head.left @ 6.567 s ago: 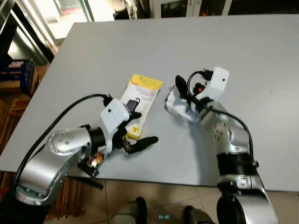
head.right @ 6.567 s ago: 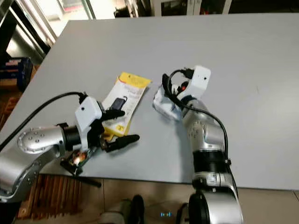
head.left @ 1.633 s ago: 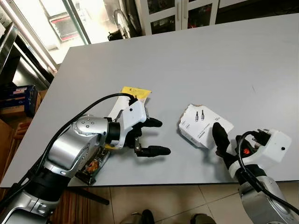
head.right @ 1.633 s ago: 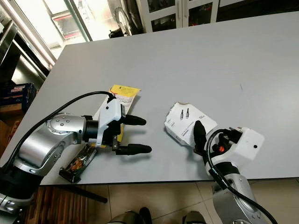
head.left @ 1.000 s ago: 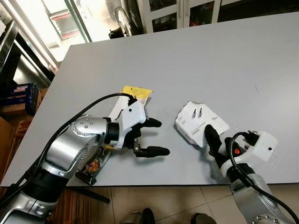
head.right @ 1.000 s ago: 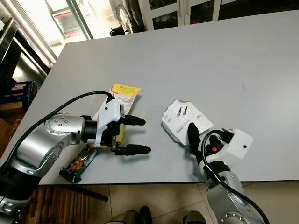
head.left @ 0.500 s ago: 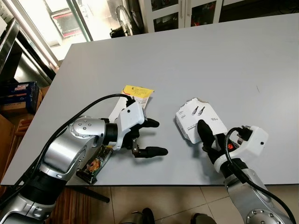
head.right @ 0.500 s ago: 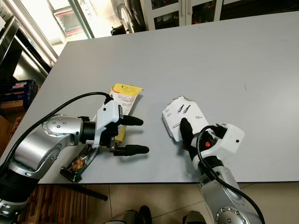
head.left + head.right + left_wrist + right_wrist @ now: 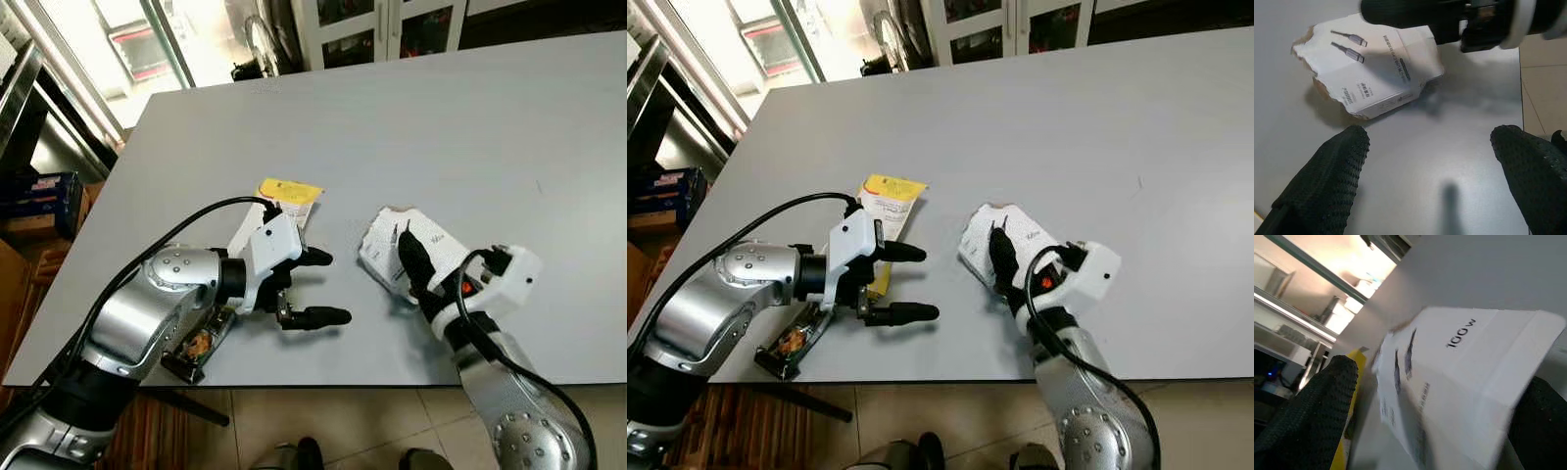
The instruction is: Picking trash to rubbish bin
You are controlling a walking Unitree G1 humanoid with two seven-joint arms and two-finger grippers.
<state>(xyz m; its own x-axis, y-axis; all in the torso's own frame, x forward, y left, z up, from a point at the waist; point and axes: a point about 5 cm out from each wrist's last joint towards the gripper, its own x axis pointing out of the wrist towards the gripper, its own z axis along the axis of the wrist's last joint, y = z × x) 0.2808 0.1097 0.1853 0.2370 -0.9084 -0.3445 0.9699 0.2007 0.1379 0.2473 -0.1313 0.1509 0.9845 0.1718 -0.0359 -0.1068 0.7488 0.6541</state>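
Tabletop (image 9: pixel 470 108) grey and wide in front of me, with the torn white carton (image 9: pixel 392 253) lying near its front edge. My right gripper (image 9: pixel 423 277) straddles that carton, one black finger (image 9: pixel 411 264) laid across its top and the other side hidden, so I cannot tell whether it pinches yet. My left gripper (image 9: pixel 315 287) hovers just above the tabletop, fingers spread wide, nothing between them. A yellow packet (image 9: pixel 281 201) lies flat behind it, partly under the wrist. A snack wrapper (image 9: pixel 792 342) sits at the edge beneath my left arm.
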